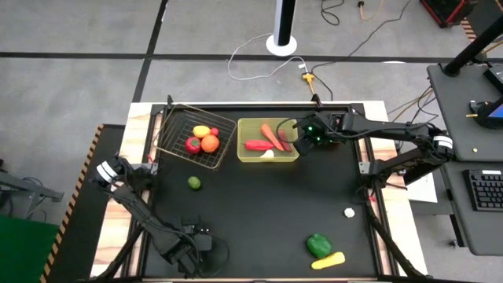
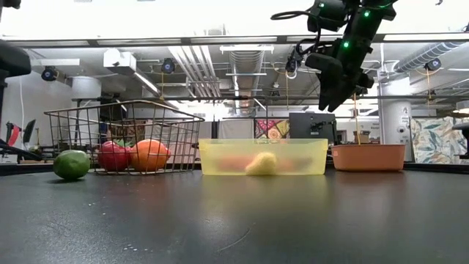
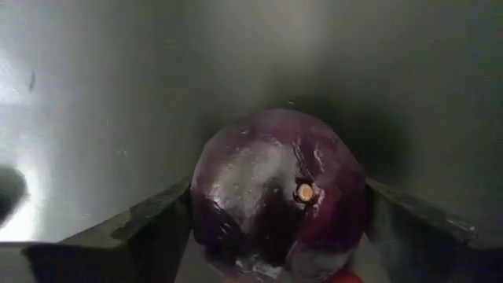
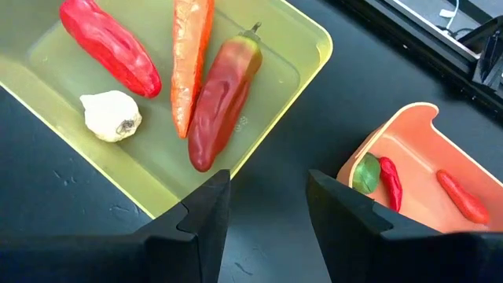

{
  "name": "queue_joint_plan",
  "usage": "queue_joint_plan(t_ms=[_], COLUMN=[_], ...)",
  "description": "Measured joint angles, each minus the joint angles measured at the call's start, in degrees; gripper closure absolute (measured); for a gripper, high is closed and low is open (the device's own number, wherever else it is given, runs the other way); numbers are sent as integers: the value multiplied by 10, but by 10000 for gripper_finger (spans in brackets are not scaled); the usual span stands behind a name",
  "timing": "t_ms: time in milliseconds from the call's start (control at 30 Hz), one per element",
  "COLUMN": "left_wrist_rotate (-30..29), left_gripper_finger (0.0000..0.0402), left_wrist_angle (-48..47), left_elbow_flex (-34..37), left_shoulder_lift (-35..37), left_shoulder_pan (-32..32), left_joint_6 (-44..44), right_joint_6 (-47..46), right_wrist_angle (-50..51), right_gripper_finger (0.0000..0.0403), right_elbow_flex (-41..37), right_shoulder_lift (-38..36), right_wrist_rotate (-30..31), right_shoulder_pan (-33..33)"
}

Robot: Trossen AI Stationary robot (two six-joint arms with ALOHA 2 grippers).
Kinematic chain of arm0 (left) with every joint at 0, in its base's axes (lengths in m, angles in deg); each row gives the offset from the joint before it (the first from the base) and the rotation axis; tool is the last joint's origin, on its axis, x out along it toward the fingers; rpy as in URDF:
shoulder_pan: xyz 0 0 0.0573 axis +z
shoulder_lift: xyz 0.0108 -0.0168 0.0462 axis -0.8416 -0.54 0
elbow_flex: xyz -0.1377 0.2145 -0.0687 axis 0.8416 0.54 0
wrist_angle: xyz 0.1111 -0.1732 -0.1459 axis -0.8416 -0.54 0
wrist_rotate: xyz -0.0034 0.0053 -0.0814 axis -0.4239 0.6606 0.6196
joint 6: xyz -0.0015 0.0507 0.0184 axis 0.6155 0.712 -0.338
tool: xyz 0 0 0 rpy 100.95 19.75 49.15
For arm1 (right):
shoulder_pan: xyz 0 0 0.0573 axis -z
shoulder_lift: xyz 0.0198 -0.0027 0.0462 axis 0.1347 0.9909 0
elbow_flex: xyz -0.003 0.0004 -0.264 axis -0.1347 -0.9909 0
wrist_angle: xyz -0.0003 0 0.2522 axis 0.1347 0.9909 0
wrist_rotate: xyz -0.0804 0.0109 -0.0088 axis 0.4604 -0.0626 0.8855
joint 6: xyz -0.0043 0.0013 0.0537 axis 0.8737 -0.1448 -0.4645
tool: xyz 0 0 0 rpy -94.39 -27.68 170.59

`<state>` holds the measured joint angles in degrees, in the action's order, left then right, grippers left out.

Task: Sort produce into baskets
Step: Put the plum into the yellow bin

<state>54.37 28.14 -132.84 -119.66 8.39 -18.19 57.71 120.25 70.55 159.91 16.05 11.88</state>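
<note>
Between left gripper [image 3: 275, 251] jaws, purple beet [image 3: 279, 192], lime [image 1: 194, 183] nearby

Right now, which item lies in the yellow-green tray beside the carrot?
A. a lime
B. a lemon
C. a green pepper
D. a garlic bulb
D. The right wrist view shows a white garlic bulb lying in the yellow-green tray near the carrot, while the lime and green pepper sit out on the table.
</note>
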Motion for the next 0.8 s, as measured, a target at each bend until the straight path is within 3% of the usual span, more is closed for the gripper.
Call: queue_joint_plan(t_ms=[200,400,567,800], left_wrist_rotate=[-13,-53,-157,-330], left_gripper_finger=[116,122,122,122], left_wrist_angle=[-5,-46,-113,-102], left_elbow_flex=[0,-12,-39,-54], left_shoulder_lift=[0,26,75,159], left_shoulder_pan=[0,0,0,4], left_joint_6=[4,20,39,116], right_joint_6=[2,18,34,53], right_wrist_angle=[0,-9,-51,-143], right_gripper_finger=[241,244,251,257], right_elbow_flex=[0,0,0,0], right_shoulder_lift=[0,-2,-8,-9], right_wrist_rotate=[0,4,6,7], right_shoulder_pan=[-12,-48,-94,-161])
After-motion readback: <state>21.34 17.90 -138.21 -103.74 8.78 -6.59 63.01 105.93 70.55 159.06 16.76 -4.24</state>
